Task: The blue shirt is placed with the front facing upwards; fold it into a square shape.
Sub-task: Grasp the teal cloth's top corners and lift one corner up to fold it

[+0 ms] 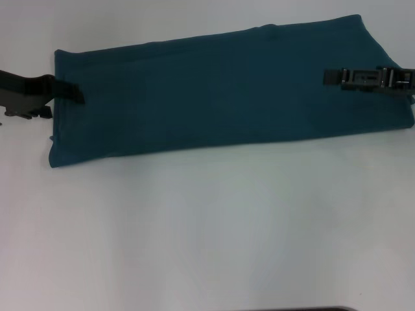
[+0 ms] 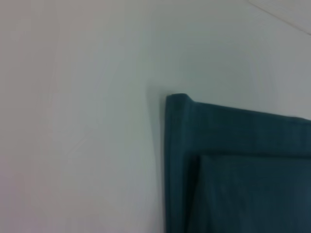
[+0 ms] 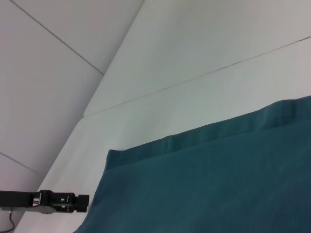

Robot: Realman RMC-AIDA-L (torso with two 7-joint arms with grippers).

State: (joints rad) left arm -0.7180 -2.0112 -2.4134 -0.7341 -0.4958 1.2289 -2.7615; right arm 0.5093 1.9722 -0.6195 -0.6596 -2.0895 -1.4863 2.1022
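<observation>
The blue shirt (image 1: 227,91) lies folded into a long plain teal band across the far half of the white table (image 1: 207,227), with no lettering showing. My left gripper (image 1: 72,92) reaches in from the left, its tip over the band's left end. My right gripper (image 1: 331,77) comes in from the right and lies over the band's right end. The left wrist view shows a corner of the shirt (image 2: 243,170) with layered folds. In the right wrist view the shirt (image 3: 218,184) fills the lower part, and the left gripper (image 3: 73,201) sits at its left edge.
Bare white table runs from the shirt toward me. A dark strip (image 1: 305,309) shows at the bottom edge of the head view. Table seams (image 3: 194,80) cross the surface beyond the shirt.
</observation>
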